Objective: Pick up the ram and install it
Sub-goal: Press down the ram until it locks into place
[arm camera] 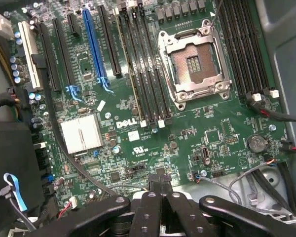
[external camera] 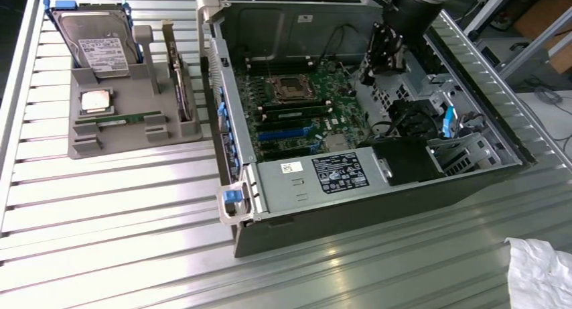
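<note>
Above the motherboard (arm camera: 153, 113) inside the computer case (external camera: 358, 208) my gripper (arm camera: 160, 180) hung with fingers pressed together, empty; the ram (external camera: 112, 119) lay on the grey tray (external camera: 116, 145), well apart; I judged I needed to open first.

Ram (external camera: 114, 120) on tray (external camera: 90, 147), beside case (external camera: 358, 208)

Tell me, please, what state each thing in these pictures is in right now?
gripper: shut, empty, above the motherboard.
computer case: open.
processor socket: open, empty.
ram: lying in the grey tray, not picked up.
hard drive: propped in the tray.
processor chip: in the tray.
</note>
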